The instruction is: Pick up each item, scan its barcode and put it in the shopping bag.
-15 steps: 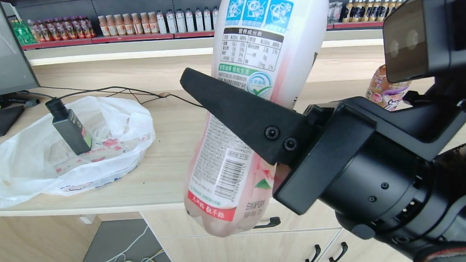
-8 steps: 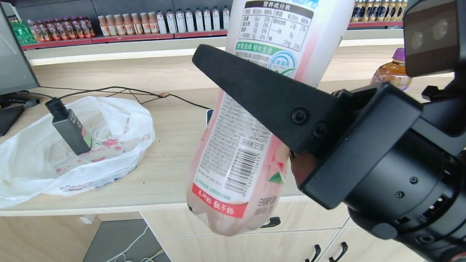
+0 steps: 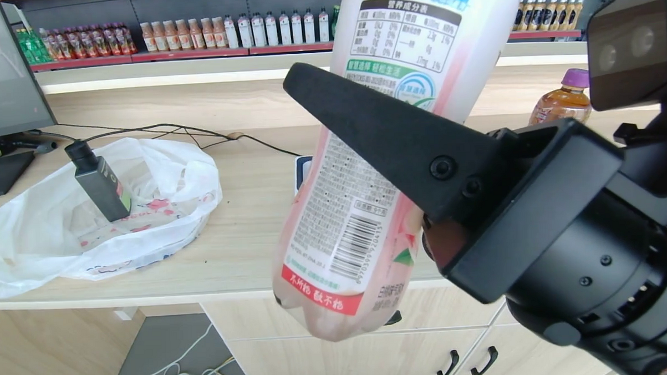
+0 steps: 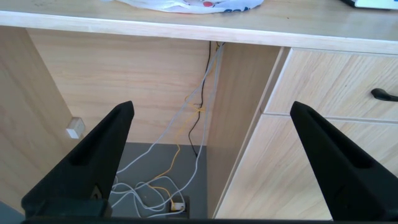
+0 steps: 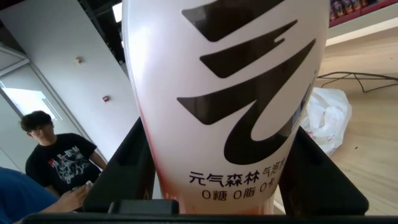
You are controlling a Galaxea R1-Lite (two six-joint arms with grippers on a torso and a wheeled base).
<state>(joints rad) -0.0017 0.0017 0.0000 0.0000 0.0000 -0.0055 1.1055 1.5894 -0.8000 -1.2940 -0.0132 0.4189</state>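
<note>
My right gripper (image 3: pixel 358 106) is shut on a big pink-and-white drink bottle (image 3: pixel 367 208), held tilted in the air close to the head camera, above the counter's front edge. Its barcode (image 3: pixel 357 245) faces the head view. In the right wrist view the bottle (image 5: pixel 230 93) sits clamped between both fingers (image 5: pixel 127 165). A white plastic shopping bag (image 3: pixel 46 231) lies open on the counter's left, with a dark, black-capped bottle resting on it. My left gripper (image 4: pixel 211 112) hangs open and holds nothing, above counter height in front of the cabinet.
An amber bottle with a purple cap (image 3: pixel 566 99) stands on the counter at the right. A small blue-and-white item (image 3: pixel 302 169) lies behind the held bottle. A monitor (image 3: pixel 2 71) and cables (image 3: pixel 159 130) occupy the back left. Drawer handle (image 4: pixel 385 94) near the left gripper.
My right gripper has held the bottle nearly still. The purple-capped bottle behind has come into sight. Bag and dark bottle have not moved.
</note>
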